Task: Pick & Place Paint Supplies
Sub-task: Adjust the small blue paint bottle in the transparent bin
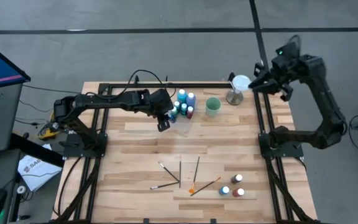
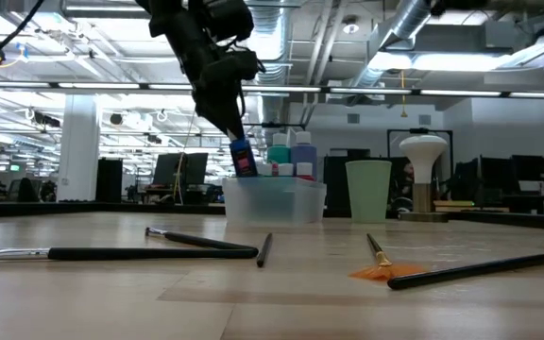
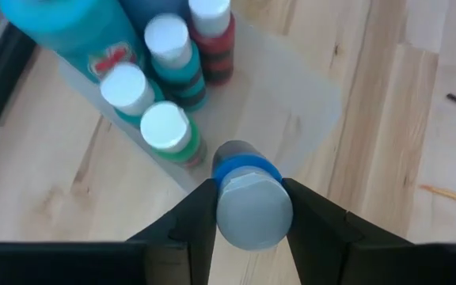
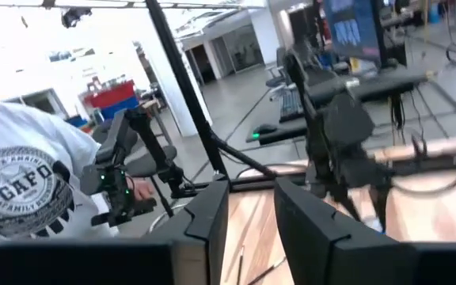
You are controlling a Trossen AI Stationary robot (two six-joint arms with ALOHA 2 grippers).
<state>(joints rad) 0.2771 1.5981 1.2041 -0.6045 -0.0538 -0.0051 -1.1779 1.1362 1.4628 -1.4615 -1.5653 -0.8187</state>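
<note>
My left gripper [image 1: 163, 122] hangs over the left end of the clear tray [image 1: 183, 114], shut on a blue paint bottle [image 2: 243, 159] with a pale cap. Several white-capped bottles [image 3: 165, 87], teal, green, red and one tall blue, stand in the tray. Three more bottles [image 1: 232, 187] stand on the table near its right near corner. Several thin brushes [image 1: 180, 172] lie flat on the wood in front. My right gripper [image 4: 252, 229] is raised beyond the far right corner, slightly open and holding nothing. My left gripper pinches the blue bottle between its two fingers at the cap [image 3: 248, 207], one finger [image 3: 196, 218] on each side. The fingers come from above, pointing down. The bottle hangs below them, a little tilted, with its base about level with the tray's rim [image 2: 253, 184].
A pale green cup [image 1: 212, 106] stands just right of the tray. A white-topped, mushroom-shaped object [image 1: 238, 87] sits at the far edge beside it. Black frame rails [image 1: 263, 118] run along the table's sides. Bare wood [image 1: 129, 149] lies between the tray and the brushes.
</note>
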